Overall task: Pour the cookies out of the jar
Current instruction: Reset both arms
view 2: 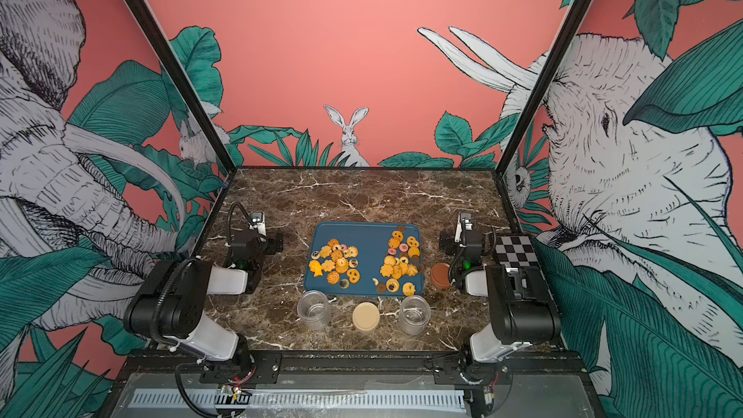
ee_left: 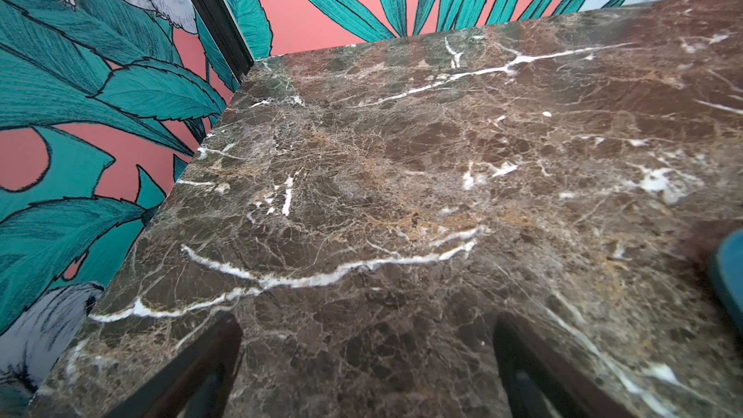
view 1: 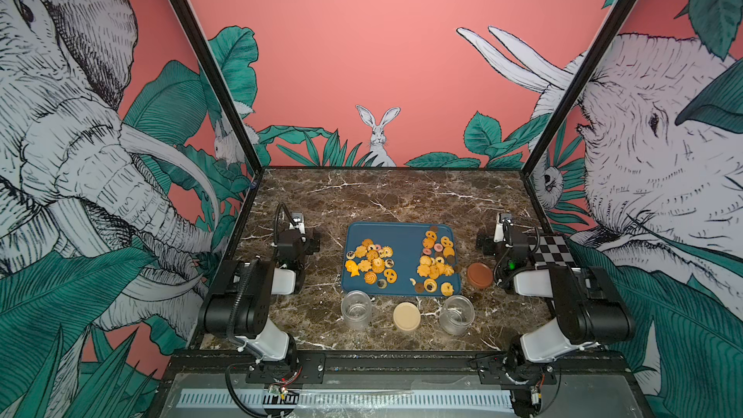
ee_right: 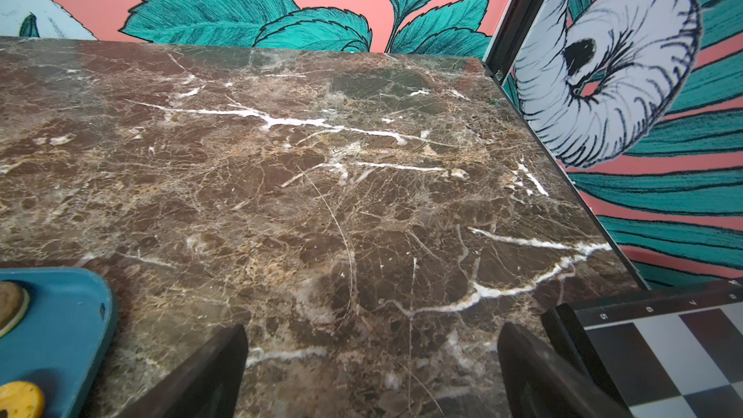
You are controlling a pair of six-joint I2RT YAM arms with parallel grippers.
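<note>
Both my hands are released: my left hand (ee_left: 368, 339) and my right hand (ee_right: 372, 347) show spread jaws with only the bare brown marble desk (view 1: 382, 195) between them, parked to the left and right of the blue rectangular plastic tray (view 1: 402, 251). The small assorted cookies, mostly orange-yellow with a few dark brown and pink, lie on that tray in two groups, a left heap (view 1: 372, 261) and a right heap (view 1: 436, 263). Two clear round jars stand upright just near of the tray, the left jar (view 1: 356, 309) and the right jar (view 1: 456, 314). Both look empty, so I judge the pouring done. A beige round lid (view 1: 407, 316) lies between them, and a brown round lid (view 1: 479, 275) lies just right of the tray. The jars should be light, stiff and slippery-walled, so I would clasp one around its middle wall, jaws wide. The cookies look brittle and light, and would likely roll and chip if tipped from high up.
</note>
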